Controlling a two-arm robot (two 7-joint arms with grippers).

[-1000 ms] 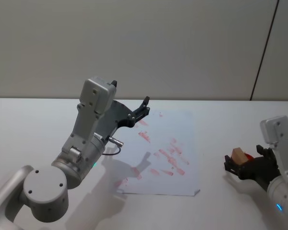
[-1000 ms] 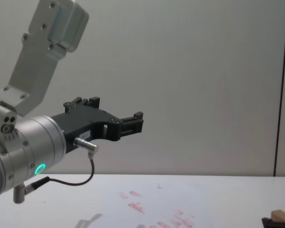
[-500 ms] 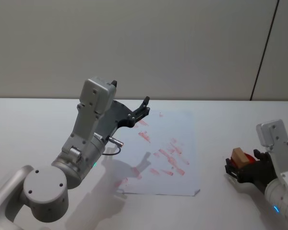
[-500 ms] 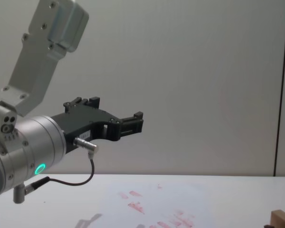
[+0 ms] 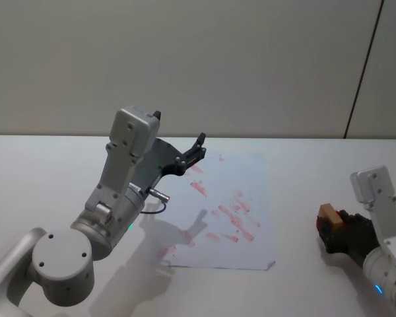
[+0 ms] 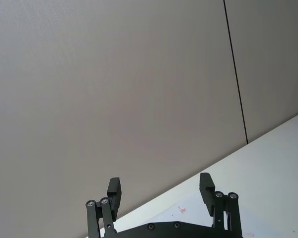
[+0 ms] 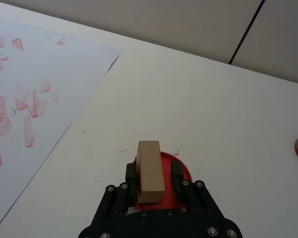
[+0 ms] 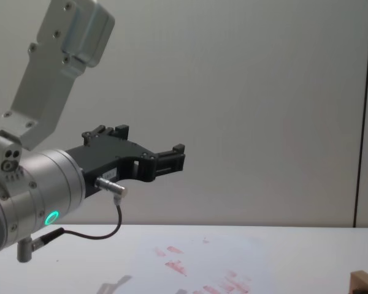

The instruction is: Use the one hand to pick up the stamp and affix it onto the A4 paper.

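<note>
Left gripper (image 5: 199, 146): It hangs in the air above the far left corner of the paper. Its jaws are wide open and hold nothing. This arm looks parked.

Paper (image 5: 254, 185): It lies flat on the table (image 5: 39, 172), in the middle. It has lots of red marks on it. There is bare white room near its right edge.

Stamp (image 7: 149, 158): It is on the right, off the paper and well apart from it. It sits between the two fingers of the right gripper. Its long side runs the same way as the fingers.

Right gripper (image 7: 154, 174): Its jaws are closing on the stamp, one finger on each long side. It is low, near the table.

Red pad (image 7: 185, 176): It lies right under the stamp. I cannot tell if the stamp touches it.

Which way to go: The paper is to the left of the stamp. The right arm is the near one, so I think it should lift, go left, then press down.
</note>
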